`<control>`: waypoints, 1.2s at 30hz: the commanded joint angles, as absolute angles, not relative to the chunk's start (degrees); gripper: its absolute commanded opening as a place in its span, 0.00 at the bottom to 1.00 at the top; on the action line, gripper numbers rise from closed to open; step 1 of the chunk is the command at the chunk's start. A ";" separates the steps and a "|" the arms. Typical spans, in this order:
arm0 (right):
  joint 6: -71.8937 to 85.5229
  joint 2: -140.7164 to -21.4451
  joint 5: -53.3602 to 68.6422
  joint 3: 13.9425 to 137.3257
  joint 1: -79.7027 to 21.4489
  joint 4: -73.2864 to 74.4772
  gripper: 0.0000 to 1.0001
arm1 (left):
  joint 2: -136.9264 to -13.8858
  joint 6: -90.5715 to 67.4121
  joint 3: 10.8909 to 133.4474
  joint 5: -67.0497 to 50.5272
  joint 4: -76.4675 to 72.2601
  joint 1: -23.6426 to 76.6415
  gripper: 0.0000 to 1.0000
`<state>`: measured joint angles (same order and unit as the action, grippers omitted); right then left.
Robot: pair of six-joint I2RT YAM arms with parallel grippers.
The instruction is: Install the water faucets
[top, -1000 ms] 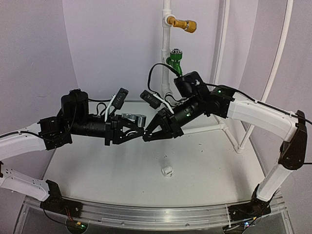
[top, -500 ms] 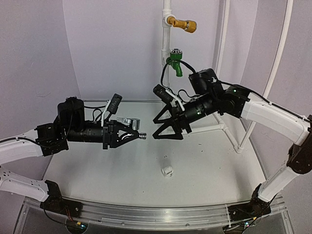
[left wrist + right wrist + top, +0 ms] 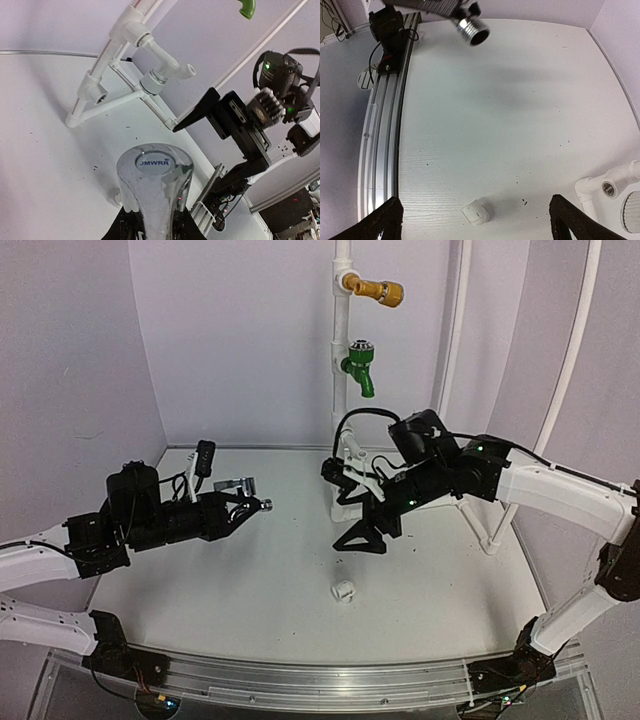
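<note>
Within left claw (image 3: 243,508), glossy rounded chrome tap (image 3: 155,190)

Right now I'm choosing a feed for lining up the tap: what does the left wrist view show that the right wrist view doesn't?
Only left wrist: the silver tap from its JMWRR lever cap side, and the green tap at its spout tip. Only right wrist: the tap's threaded mouth and the white fitting seen clearly on the table. Both: the silver tap in the left gripper, the open right gripper, the white pipe frame.
</note>
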<state>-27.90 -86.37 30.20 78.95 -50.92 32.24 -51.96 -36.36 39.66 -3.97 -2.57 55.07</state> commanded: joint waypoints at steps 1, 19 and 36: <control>-35.96 -86.87 27.98 77.32 -51.03 35.61 0.98 | -48.43 -37.56 38.09 4.29 -5.19 54.81 0.00; -47.36 -107.50 -1.72 89.78 -59.84 53.03 0.96 | -49.08 -41.47 41.71 10.34 5.15 54.62 0.00; -51.06 -119.34 -1.90 95.83 -61.54 60.81 0.78 | -48.92 -42.13 42.25 13.20 6.39 54.48 0.00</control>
